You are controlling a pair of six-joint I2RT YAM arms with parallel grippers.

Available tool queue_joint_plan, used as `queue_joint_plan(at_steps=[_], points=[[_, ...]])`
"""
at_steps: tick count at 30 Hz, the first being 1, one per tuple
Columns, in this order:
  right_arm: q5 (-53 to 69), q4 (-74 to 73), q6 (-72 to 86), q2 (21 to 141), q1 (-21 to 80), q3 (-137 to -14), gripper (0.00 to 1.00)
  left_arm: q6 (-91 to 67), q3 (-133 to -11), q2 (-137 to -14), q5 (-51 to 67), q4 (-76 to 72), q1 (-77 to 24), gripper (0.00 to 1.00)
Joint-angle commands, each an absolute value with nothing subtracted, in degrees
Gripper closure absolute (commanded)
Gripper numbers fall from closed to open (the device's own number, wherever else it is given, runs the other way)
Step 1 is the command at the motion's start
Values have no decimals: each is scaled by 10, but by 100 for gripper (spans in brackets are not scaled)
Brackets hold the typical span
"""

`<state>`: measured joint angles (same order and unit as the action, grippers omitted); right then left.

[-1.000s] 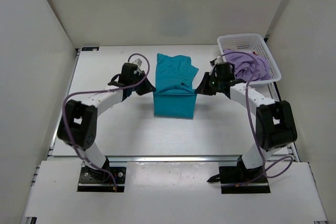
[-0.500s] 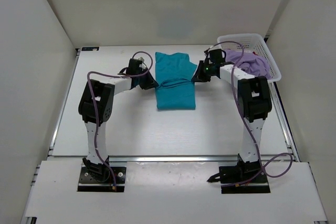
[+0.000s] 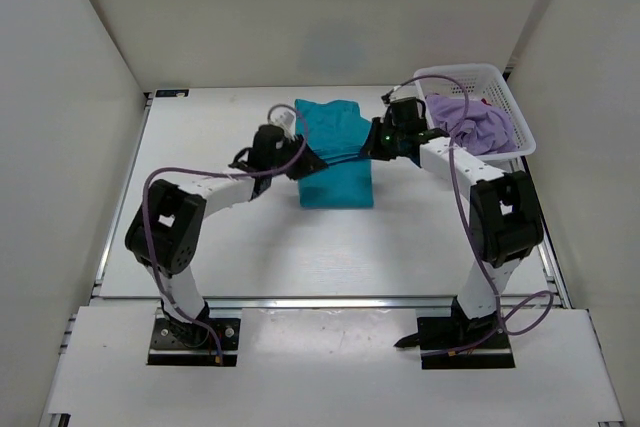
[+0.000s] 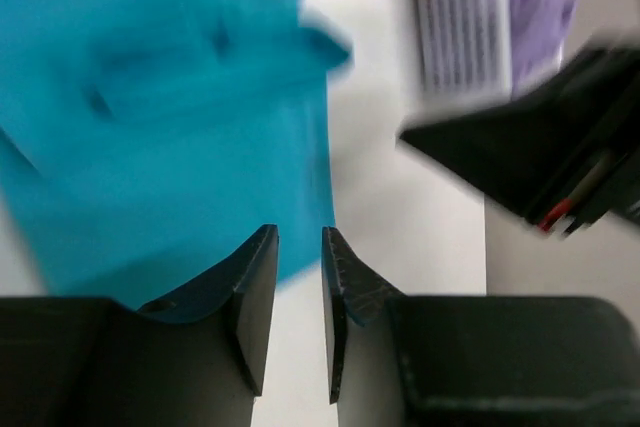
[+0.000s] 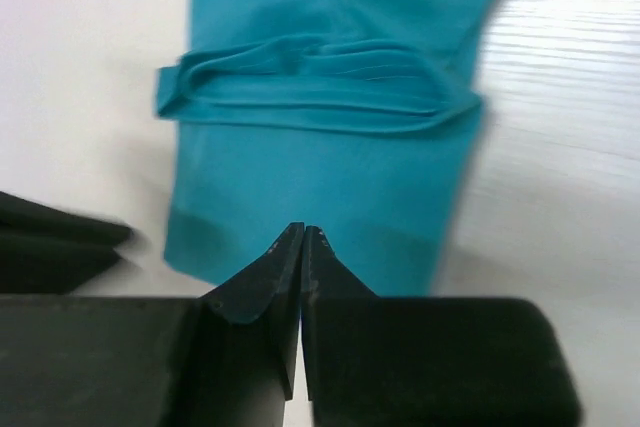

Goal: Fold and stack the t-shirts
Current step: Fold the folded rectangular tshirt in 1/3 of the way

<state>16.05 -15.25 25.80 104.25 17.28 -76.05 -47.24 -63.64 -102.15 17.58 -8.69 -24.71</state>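
Teal t-shirt [image 3: 335, 152] folded on tabletop [image 3: 250, 237]. Left gripper [image 4: 300, 237] over its edge, jaws narrowly apart, empty — right gripper [image 5: 302, 232] opposite, jaws almost touching, nothing pinched.

shirt [image 3: 337, 162] on table [image 3: 250, 237], basket [image 3: 470, 74] rear right

Bright even light; left wrist view motion-blurred.

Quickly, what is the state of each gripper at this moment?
Left gripper: partly open, holding nothing.
Right gripper: nearly shut, with nothing seen between its jaws, over the teal t-shirt.
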Motion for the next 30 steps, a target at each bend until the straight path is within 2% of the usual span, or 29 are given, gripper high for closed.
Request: queue_joint_plan(at_steps=[1, 4, 16, 22, 25, 27, 30], points=[[152, -94, 256, 1028, 209, -737, 100, -497, -548, -1015, 170, -122, -281, 67], [175, -111, 253, 1076, 220, -764, 100, -518, -485, -1024, 189, -155, -272, 70], [178, -207, 236, 1278, 254, -962, 100, -476, -402, -995, 181, -153, -293, 70], [171, -249, 247, 1366, 233, -1131, 100, -465, -378, -977, 178, -142, -287, 70], [166, -306, 247, 1403, 220, -1256, 100, -461, -374, -955, 179, -135, -287, 69], [158, -338, 230, 1398, 222, -1273, 100, -459, -371, -931, 175, -127, -287, 69], [120, -316, 202, 1312, 238, -1208, 100, -450, -367, -904, 151, -119, -288, 68]])
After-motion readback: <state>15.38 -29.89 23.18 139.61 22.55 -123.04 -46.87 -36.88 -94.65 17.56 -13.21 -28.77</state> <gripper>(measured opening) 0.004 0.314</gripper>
